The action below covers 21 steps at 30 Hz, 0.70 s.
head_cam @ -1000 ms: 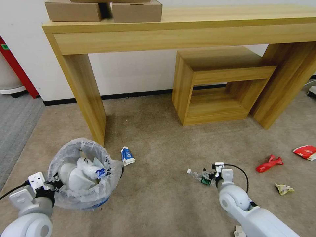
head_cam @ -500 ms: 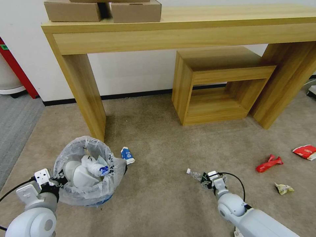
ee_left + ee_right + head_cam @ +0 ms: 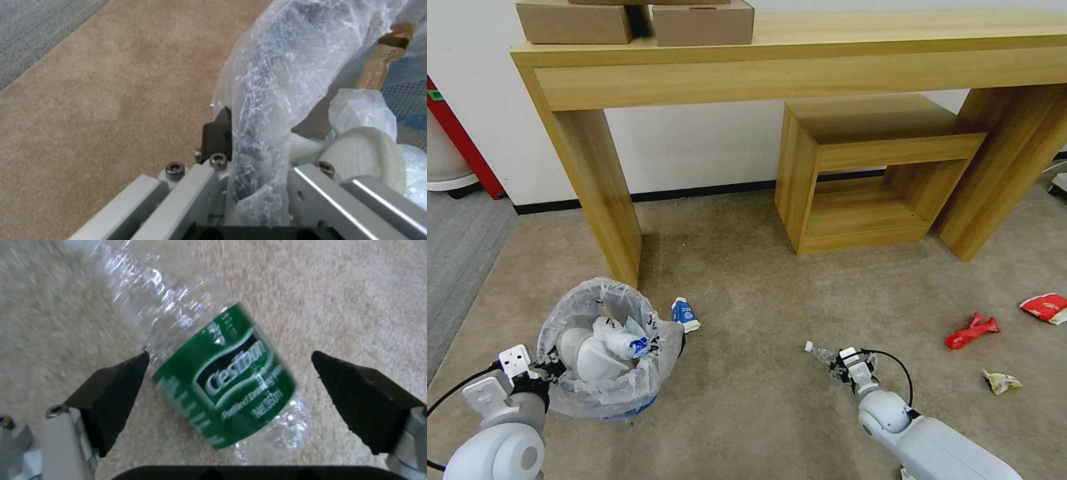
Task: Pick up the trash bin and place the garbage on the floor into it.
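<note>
Trash bin [image 3: 604,353], small, round, lined with a crinkled translucent whitish plastic bag: on the beige short-pile carpet [image 3: 747,287], part-filled, its bagged rim pinched by the left gripper [image 3: 240,140]. Clear crushed plastic bottle with a green label [image 3: 227,383]: lying on the carpet between the spread fingers of the right gripper [image 3: 229,386], untouched as yet. Red wrappers [image 3: 972,332]: farther right. Risk: the thin crushed bottle may squirt sideways or buckle when squeezed (its slant across the jaws favours this); the slick liner may slip.
</note>
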Tool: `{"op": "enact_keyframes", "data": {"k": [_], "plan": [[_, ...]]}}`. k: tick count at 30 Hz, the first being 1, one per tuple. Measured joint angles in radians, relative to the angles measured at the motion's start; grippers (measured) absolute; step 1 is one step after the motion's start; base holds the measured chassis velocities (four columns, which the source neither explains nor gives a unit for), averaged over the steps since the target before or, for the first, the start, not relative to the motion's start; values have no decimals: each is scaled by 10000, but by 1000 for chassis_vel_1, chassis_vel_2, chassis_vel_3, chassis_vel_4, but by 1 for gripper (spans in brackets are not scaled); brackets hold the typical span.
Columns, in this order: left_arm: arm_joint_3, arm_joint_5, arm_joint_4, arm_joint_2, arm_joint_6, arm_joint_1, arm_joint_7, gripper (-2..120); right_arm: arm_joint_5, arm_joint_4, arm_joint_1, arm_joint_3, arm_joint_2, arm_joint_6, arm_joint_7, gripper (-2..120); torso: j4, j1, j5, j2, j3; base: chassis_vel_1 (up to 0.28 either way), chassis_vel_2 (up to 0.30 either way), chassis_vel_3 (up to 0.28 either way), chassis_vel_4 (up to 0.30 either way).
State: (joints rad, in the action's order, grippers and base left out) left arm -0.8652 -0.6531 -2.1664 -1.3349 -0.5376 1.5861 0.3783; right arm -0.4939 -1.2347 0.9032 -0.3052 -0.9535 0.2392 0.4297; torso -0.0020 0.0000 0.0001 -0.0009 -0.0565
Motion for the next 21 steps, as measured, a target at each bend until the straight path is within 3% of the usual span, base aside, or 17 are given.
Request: {"op": "enact_keyframes", "data": {"k": [6, 9, 21], "plan": [[20, 25, -13, -3, 50, 16, -16, 1, 72, 292, -58, -43, -117, -163, 7, 78, -1, 0, -1, 0, 0, 0, 0, 0, 0], [59, 57, 17, -23, 90, 6, -35, 1, 151, 371, -45, -51, -168, -315, 30, 59, -1, 0, -2, 0, 0, 0, 0, 0, 0], [116, 104, 162, 3, 115, -90, -35, 1, 130, -84, 271, 271, -34, -755, -59, 22, -1, 0, 1, 0, 0, 0, 0, 0, 0]]}}
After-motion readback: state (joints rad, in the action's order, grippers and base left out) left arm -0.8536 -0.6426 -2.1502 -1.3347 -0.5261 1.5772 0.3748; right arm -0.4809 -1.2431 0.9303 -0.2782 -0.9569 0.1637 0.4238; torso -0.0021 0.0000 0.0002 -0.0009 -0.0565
